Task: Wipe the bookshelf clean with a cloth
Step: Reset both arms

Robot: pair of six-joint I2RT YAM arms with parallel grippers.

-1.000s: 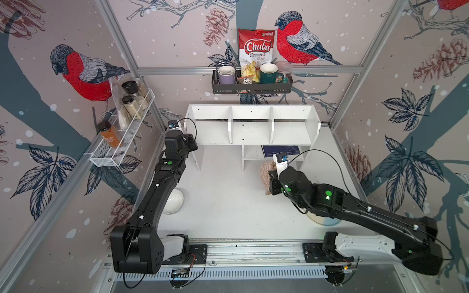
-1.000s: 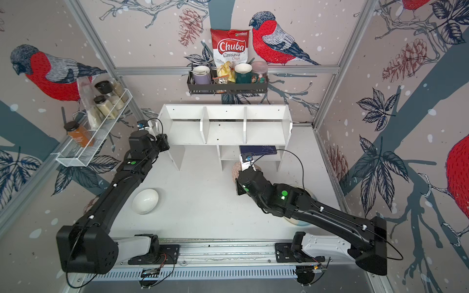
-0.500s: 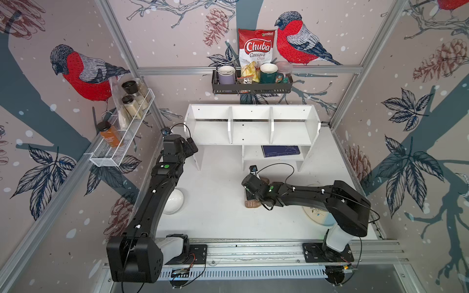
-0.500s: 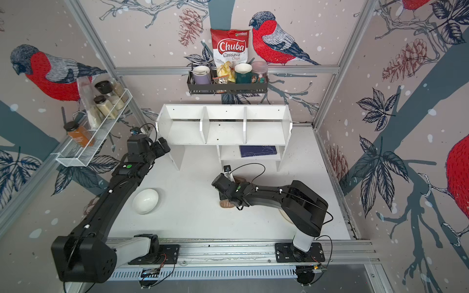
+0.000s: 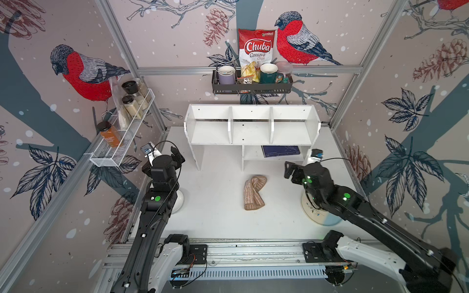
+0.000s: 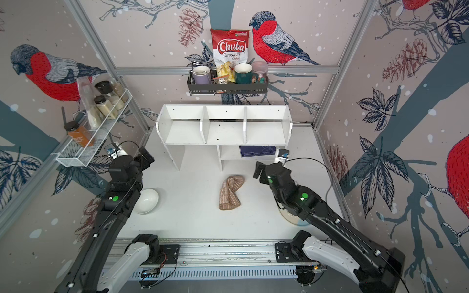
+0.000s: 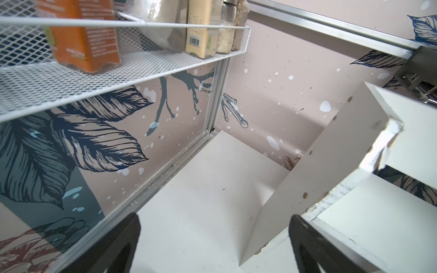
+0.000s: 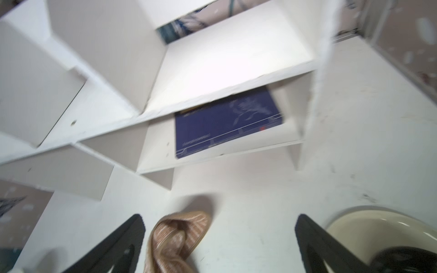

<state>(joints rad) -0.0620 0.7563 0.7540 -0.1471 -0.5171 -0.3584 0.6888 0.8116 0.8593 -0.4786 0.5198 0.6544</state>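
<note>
Right wrist view, blurred: the cloth [image 8: 175, 241] lies crumpled on the white table [image 8: 260, 212] in front of the bookshelf [image 8: 224, 59], its near end cut off at the frame edge. In both top views its long axis runs from the bookshelf's lower shelf toward the front rail [image 5: 241, 250], with the bunched end toward the shelf and the flatter end toward the rail. Its corner loop cannot be made out. The right pincer [image 5: 289, 170], jaws wide apart and empty, hovers near the cloth's right side without touching it. The left pincer [image 7: 215, 218], likewise spread and empty, sits well apart by the bookshelf's left leg.
</note>
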